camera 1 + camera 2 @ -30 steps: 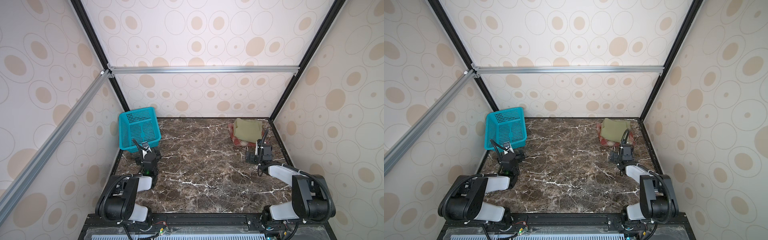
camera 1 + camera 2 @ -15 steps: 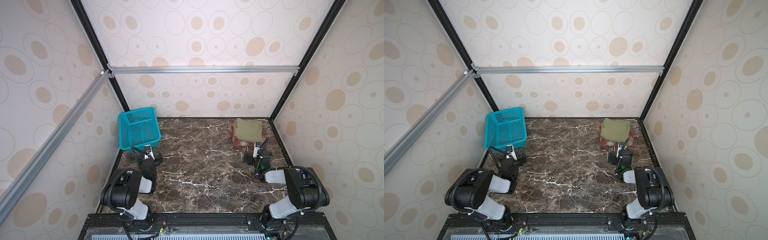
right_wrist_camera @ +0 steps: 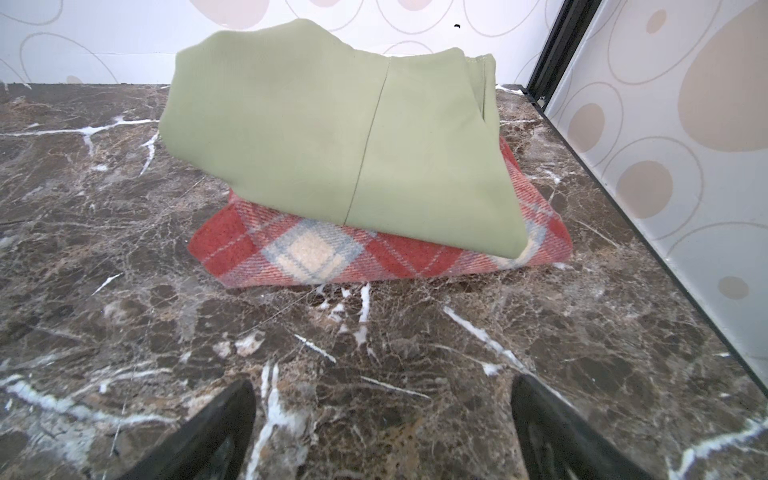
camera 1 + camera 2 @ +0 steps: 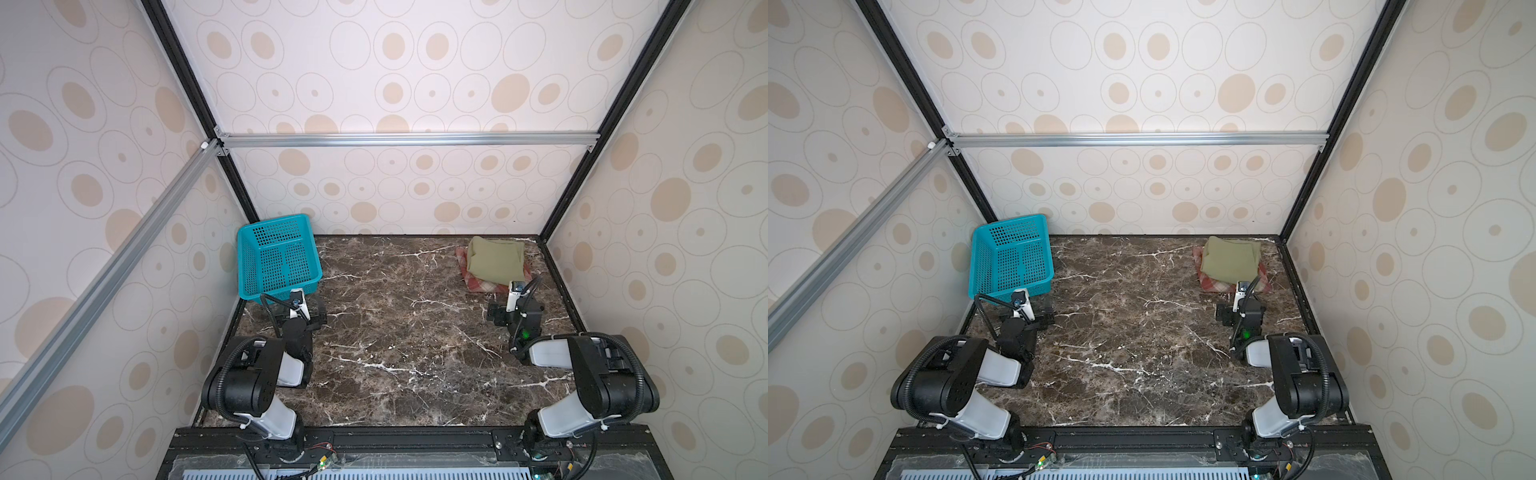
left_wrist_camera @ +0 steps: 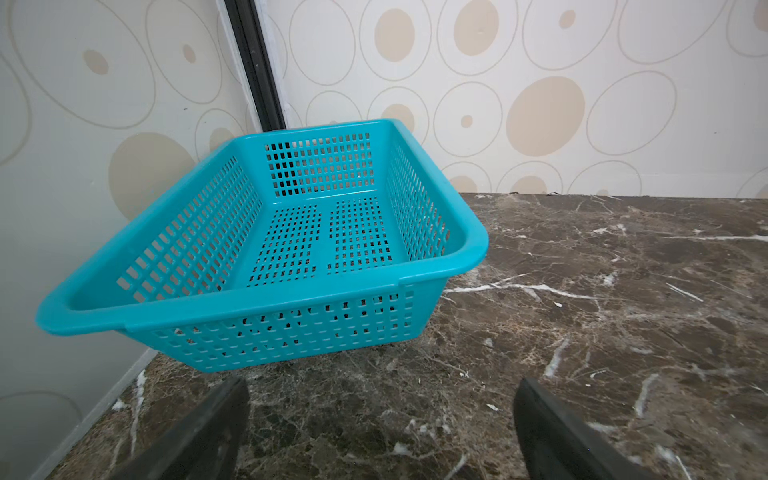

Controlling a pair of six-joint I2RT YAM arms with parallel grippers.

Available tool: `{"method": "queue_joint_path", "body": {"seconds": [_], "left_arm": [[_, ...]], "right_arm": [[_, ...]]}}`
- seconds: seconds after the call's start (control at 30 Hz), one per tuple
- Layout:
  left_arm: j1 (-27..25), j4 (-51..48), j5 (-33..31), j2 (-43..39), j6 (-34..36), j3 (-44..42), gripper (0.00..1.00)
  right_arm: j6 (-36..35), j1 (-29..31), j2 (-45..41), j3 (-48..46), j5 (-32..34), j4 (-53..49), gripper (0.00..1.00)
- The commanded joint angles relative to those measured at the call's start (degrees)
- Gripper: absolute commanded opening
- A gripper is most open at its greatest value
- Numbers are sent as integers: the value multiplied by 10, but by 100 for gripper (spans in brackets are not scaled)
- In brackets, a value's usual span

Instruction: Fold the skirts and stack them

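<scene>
The skirts lie stacked in the far right corner. The folded olive-green skirt [image 4: 494, 259] [image 4: 1229, 259] [image 3: 332, 137] rests on the folded red-and-cream plaid skirt [image 4: 482, 286] [image 4: 1216, 283] [image 3: 307, 253]. My right gripper [image 4: 514, 313] [image 4: 1241, 313] [image 3: 383, 386] stands open just in front of the stack, low over the marble, apart from the cloth and holding nothing. On the left my left gripper [image 4: 305, 318] [image 4: 1034, 318] [image 5: 382, 388] is open and empty, facing the basket.
A teal perforated basket [image 4: 282, 293] [image 4: 1011, 291] [image 5: 257, 295] stands empty in the far left corner, flat on the table by the wall. Patterned walls close in the dark marble table [image 4: 399, 324] on three sides. Black frame posts stand in both back corners.
Both arms have folded back toward their bases, drawing the grippers slightly nearer the front. The jaws stayed open. The skirts and basket have not moved.
</scene>
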Motion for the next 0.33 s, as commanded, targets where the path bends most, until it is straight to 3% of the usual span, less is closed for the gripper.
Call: {"method": "queue_joint_path", "body": {"seconds": [0.0,0.3], "left_arm": [[4,27,4,1,16,6,99],[5,24,5,1,15,7,99]], "right_arm": [[-6,3,-3,3,-4,12,98],[-6,4,-3,2,-4,12,98]]}}
